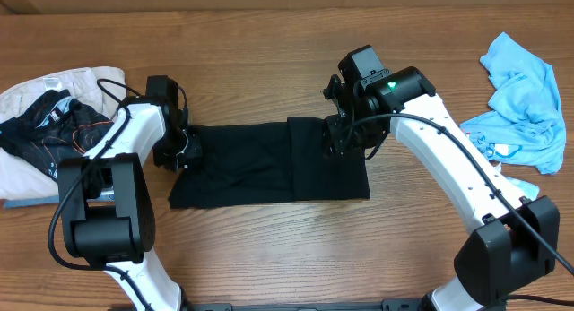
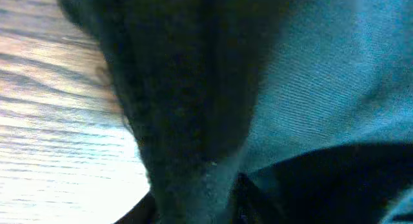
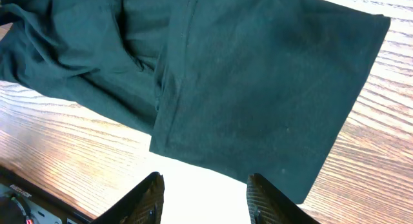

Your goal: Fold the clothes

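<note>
At the bottom edge of the right wrist view the right gripper (image 3: 210, 201) stands spread, its two fingers (image 3: 150, 198) well apart with only bare, glaring table (image 3: 381, 153) between them. It holds nothing. The black garment (image 3: 258, 88) lies just beyond the fingertips, and its hemmed edge runs across the middle of that frame.

The left wrist view is filled by blurred dark fabric pressed close to the lens, with a strip of wood grain down the left side. The fingers cannot be made out there. From overhead the left gripper (image 1: 184, 151) sits at the garment's left end, touching the cloth. Whether it is pinching the cloth or merely resting on it, I cannot tell.

In the overhead view the garment lies flat in the centre of the frame as a rough rectangle. Its long axis runs left to right between the two grippers, and a doubled layer covers its right part.

There is one black garment and there are two arms. Farther out lie one light blue shirt (image 1: 520, 105) at the upper right, and one printed black fabric (image 1: 40, 123) on a cream cloth (image 1: 22, 177) at the left edge.
</note>
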`<state>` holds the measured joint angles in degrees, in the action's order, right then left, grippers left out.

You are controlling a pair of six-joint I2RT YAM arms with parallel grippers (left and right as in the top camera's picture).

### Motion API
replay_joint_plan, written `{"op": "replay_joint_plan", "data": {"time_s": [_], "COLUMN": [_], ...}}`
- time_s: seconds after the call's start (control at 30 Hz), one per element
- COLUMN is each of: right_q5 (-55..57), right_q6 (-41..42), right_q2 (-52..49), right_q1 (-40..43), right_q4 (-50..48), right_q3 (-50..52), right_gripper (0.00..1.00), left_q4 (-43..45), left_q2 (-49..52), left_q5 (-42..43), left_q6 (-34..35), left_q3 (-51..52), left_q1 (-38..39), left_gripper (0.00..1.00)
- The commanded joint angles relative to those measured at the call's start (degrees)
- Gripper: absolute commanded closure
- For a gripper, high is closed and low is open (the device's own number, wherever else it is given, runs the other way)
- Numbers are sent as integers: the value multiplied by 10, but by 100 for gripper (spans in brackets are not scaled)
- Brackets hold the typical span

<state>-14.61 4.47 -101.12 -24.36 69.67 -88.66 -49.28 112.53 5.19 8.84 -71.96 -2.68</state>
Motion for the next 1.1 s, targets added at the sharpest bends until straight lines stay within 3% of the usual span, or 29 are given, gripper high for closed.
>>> {"op": "replay_joint_plan", "data": {"time_s": [0.0,0.1,0.3,0.57,0.67,0.87,1.07], "right_q5": [2,3,36,55,55,56,56], "right_q6": [3,3,8,33,33,30,31], "right_q2": [1,1,1,1,1,1,1], "right_q1": [0,0,1,39,55,65,65], "right_q4": [-1,-2,-5,-20,-21,-21,-19], "right_q3": [-7,-7,-7,-7,-7,-7,-7], "right_gripper": [55,55,55,54,53,52,51], "left_q4": [3,-11,-78,-186,-225,-272,-296], "left_q2": [21,20,0,-38,-38,-38,-38], "left_q5": [31,2,-37,-82,-70,53,48], "left_q6": [-12,-11,2,-10,-10,-8,34], "left_q3": [20,11,-52,-226,-288,-331,-330], "left_q1": [2,-4,-31,-67,-66,-24,65], "left_gripper": [83,95,96,96,96,96,96]}}
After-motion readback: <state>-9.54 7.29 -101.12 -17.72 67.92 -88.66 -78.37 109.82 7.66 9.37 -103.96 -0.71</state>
